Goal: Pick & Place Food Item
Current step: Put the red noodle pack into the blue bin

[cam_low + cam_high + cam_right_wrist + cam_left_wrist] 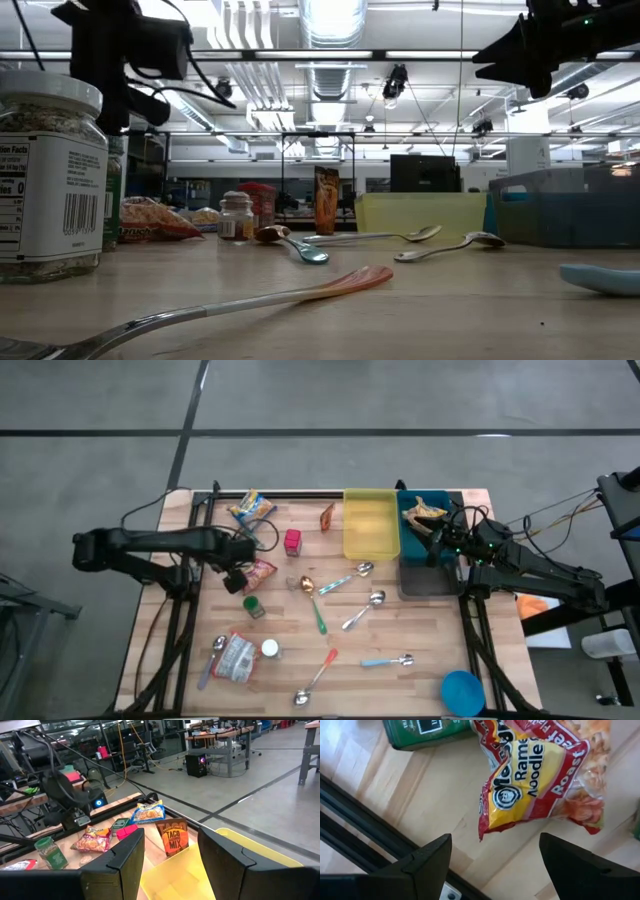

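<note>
1 ramen noodle packet [540, 775] lies flat on the table [420, 640], directly under my left gripper [492, 852] — fingers spread, nothing held. Light, crinkly, slippery film; brittle noodles — I'd pinch across the middle gently.

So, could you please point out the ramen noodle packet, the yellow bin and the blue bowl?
ramen noodle packet [540, 775]: left wrist view, printed front.
yellow bin [371, 526]: high view, bare floor.
blue bowl [462, 691]: high view, inside.
</note>
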Action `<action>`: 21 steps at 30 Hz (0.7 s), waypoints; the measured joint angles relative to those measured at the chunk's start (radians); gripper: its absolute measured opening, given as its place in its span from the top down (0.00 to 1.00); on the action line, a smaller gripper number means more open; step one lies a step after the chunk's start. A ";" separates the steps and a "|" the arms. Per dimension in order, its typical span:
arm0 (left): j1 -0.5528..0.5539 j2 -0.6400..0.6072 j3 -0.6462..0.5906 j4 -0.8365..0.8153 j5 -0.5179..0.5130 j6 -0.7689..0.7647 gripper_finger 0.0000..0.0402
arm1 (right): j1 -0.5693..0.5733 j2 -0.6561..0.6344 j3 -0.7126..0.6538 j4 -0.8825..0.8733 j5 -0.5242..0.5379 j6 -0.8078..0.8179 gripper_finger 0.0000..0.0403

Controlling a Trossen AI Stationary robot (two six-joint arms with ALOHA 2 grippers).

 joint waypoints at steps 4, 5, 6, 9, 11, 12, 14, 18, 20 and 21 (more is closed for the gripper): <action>0.011 0.051 0.000 0.006 0.000 0.026 0.24 | 0.000 0.000 0.000 0.000 0.000 0.000 0.55; 0.014 0.062 0.000 0.006 0.000 0.032 0.24 | 0.000 0.000 0.000 0.000 0.000 0.000 0.55; 0.017 0.073 0.000 0.008 0.000 0.039 0.24 | 0.000 0.000 0.000 0.000 0.000 0.000 0.55; 0.025 0.102 -0.001 0.015 0.000 0.043 0.24 | 0.000 0.000 0.000 0.000 0.000 0.000 0.55; 0.030 0.118 -0.001 0.025 0.000 0.052 0.24 | 0.000 0.000 0.000 0.000 0.000 0.000 0.55; 0.034 0.125 -0.001 0.033 0.000 0.064 0.24 | 0.000 0.000 0.000 0.000 0.000 0.000 0.55; 0.041 0.135 -0.002 0.050 0.000 0.084 0.24 | 0.000 0.000 0.000 0.000 0.000 0.000 0.55; 0.066 0.144 -0.002 0.081 0.000 0.092 0.24 | 0.000 0.000 0.000 0.000 0.000 0.000 0.55; 0.078 0.147 -0.002 0.097 0.000 0.094 0.24 | 0.000 0.000 0.000 0.000 0.000 0.000 0.55; 0.082 0.147 -0.002 0.104 0.001 0.094 0.24 | 0.000 0.000 0.000 0.000 0.000 0.000 0.55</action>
